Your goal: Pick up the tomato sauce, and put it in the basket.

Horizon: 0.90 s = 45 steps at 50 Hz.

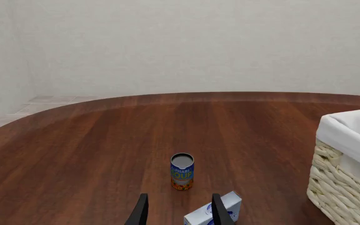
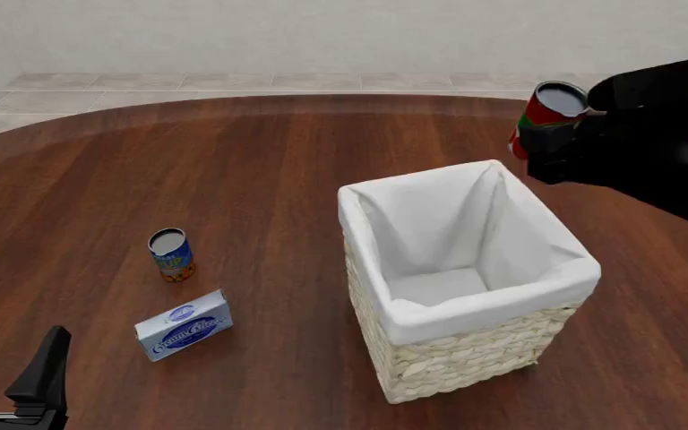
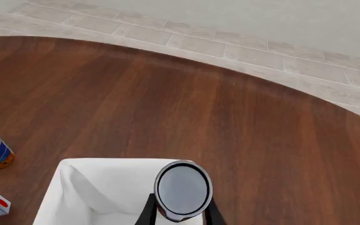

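The tomato sauce (image 2: pixel 544 115), a small red can with a green band and a grey top, is held in my right gripper (image 2: pixel 550 134), raised above the far right corner of the basket (image 2: pixel 469 318). In the right wrist view the can's grey top (image 3: pixel 182 189) sits between the fingers, over the basket's white lining (image 3: pixel 101 187). The basket is tall pale wicker with a white cloth lining and nothing inside it that shows. My left gripper (image 2: pixel 10 372) is open and empty, low at the near left of the table; it also shows in the left wrist view (image 1: pixel 178 211).
A blue-and-orange labelled can (image 2: pixel 172 254) stands upright left of the basket, also seen in the left wrist view (image 1: pixel 182 171). A blue-and-white box (image 2: pixel 184 324) lies flat near it, in front of my left gripper. The round wooden table (image 2: pixel 201 161) ends at a tiled floor.
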Available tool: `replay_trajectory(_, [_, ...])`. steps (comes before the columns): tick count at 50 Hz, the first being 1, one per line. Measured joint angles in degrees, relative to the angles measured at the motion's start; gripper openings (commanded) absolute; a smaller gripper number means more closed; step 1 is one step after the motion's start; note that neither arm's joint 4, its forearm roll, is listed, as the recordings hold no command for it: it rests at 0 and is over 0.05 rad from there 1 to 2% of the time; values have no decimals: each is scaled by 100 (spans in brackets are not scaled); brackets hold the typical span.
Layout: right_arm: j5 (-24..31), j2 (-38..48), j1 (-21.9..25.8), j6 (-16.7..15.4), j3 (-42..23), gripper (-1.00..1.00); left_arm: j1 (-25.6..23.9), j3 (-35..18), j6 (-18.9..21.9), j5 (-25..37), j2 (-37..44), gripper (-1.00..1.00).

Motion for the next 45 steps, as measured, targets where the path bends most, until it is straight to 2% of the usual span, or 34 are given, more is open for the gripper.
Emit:
replay_trajectory(10, [301,46,370,15,-96,-100,0,0,0,0,0,100])
replay_trajectory(26, [754,249,897,-151,-137,-100,0,0,0,0,0,100])
replay_trajectory(45, [876,713,1193,-254,-8,-100,0,0,0,0,0,100])
